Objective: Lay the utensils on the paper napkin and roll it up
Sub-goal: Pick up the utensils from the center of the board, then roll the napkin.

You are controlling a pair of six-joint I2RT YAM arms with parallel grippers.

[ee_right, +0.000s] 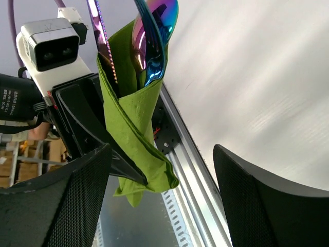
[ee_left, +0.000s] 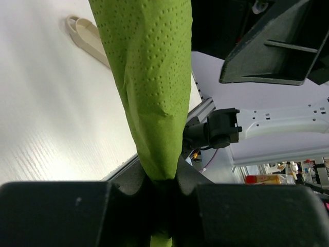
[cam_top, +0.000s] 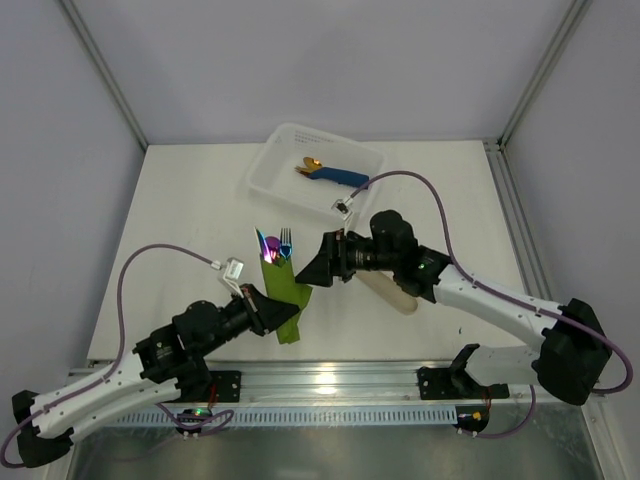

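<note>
The paper napkin (cam_top: 287, 298) is rolled into an olive-green tube around the utensils (cam_top: 272, 243), whose iridescent heads stick out of its far end. My left gripper (cam_top: 275, 310) is shut on the near end of the roll and holds it off the table. In the left wrist view the napkin (ee_left: 149, 77) rises straight out of that gripper (ee_left: 163, 190). My right gripper (cam_top: 308, 268) stands open just right of the roll. In the right wrist view, the roll (ee_right: 133, 128) with the utensils (ee_right: 154, 36) hangs by the left finger of my right gripper (ee_right: 162, 200), untouched.
A white bin (cam_top: 270, 170) at the back holds a blue rolled napkin with gold cutlery (cam_top: 335, 177). A beige oblong piece (cam_top: 395, 293) lies under the right arm. The metal rail (cam_top: 330, 380) runs along the table's near edge.
</note>
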